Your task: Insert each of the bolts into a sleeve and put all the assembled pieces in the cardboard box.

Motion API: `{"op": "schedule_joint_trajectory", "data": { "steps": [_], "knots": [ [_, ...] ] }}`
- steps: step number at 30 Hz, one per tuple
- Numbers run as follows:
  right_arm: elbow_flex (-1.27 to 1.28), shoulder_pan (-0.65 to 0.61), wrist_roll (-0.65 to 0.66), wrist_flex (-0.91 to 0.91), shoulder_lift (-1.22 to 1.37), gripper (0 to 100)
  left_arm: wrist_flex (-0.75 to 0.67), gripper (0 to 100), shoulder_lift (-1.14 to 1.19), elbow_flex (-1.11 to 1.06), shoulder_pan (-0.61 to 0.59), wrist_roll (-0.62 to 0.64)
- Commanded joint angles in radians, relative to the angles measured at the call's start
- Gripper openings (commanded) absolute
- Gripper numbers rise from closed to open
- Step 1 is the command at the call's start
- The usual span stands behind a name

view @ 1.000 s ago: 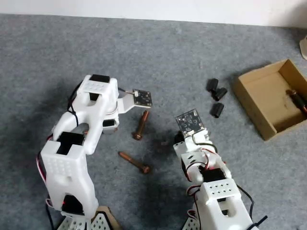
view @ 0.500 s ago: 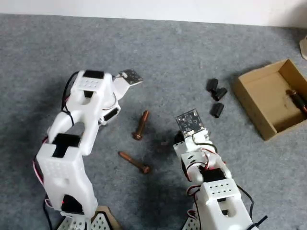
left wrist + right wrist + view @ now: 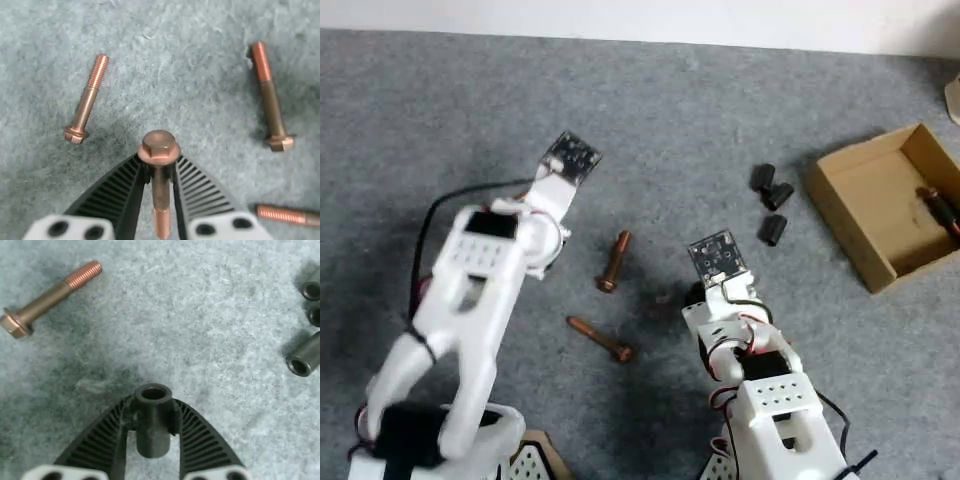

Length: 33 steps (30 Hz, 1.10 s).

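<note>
My left gripper (image 3: pixel 159 162) is shut on a copper bolt (image 3: pixel 159 150), whose hex head sticks out past the fingertips. The left arm (image 3: pixel 480 270) stands raised at the left of the table. My right gripper (image 3: pixel 153 407) is shut on a black sleeve (image 3: pixel 152 415) with its open bore facing out. Two loose bolts (image 3: pixel 613 262) (image 3: pixel 601 339) lie on the grey carpet between the arms. Three black sleeves (image 3: pixel 772 200) lie in a cluster left of the cardboard box (image 3: pixel 885 220). An assembled piece (image 3: pixel 942 207) rests in the box.
The right arm (image 3: pixel 740 330) stands low at the centre, just right of the loose bolts. A further bolt (image 3: pixel 287 216) shows at the edge of the left wrist view. Open carpet stretches across the back of the table.
The left arm has lifted and turned its gripper, staying near the loose bolts. The right arm has not moved.
</note>
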<state>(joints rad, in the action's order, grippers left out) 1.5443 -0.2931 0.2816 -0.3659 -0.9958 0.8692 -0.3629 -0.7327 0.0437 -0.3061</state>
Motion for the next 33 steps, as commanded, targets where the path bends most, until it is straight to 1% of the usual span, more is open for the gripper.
{"op": "schedule_joint_trajectory", "data": {
  "steps": [1, 6, 10, 13, 16, 24, 29, 31, 33],
  "knots": [
    [-0.022, -0.022, -0.012, -0.001, -0.024, 0.4, -0.097, 1, -0.077, -0.044, 0.016, 0.043],
    [-0.022, -0.028, -0.012, -0.001, -0.024, 0.4, -0.141, 1, -0.084, -0.059, 0.016, 0.095],
    [-0.022, -0.045, -0.012, -0.002, -0.024, 0.4, -0.187, 0, -0.085, -0.065, 0.005, 0.170],
    [-0.022, -0.058, -0.012, -0.001, -0.024, 0.4, -0.275, 0, -0.085, -0.113, 0.001, 0.229],
    [-0.056, -0.059, -0.012, 0.004, -0.024, 0.4, -0.331, 1, -0.085, -0.150, -0.001, 0.239],
    [-0.087, -0.054, -0.014, -0.002, -0.018, 0.4, -0.298, 1, -0.085, -0.148, 0.022, 0.236],
    [-0.088, -0.062, -0.011, -0.058, -0.018, 0.4, -0.308, 1, -0.081, -0.191, 0.111, 0.235],
    [-0.088, -0.077, 0.025, -0.071, -0.018, 0.4, -0.381, 1, -0.085, -0.236, 0.145, 0.235],
    [-0.081, -0.082, 0.031, -0.067, -0.022, 0.4, -0.506, 1, -0.085, -0.298, 0.150, 0.242]
  ]
}}
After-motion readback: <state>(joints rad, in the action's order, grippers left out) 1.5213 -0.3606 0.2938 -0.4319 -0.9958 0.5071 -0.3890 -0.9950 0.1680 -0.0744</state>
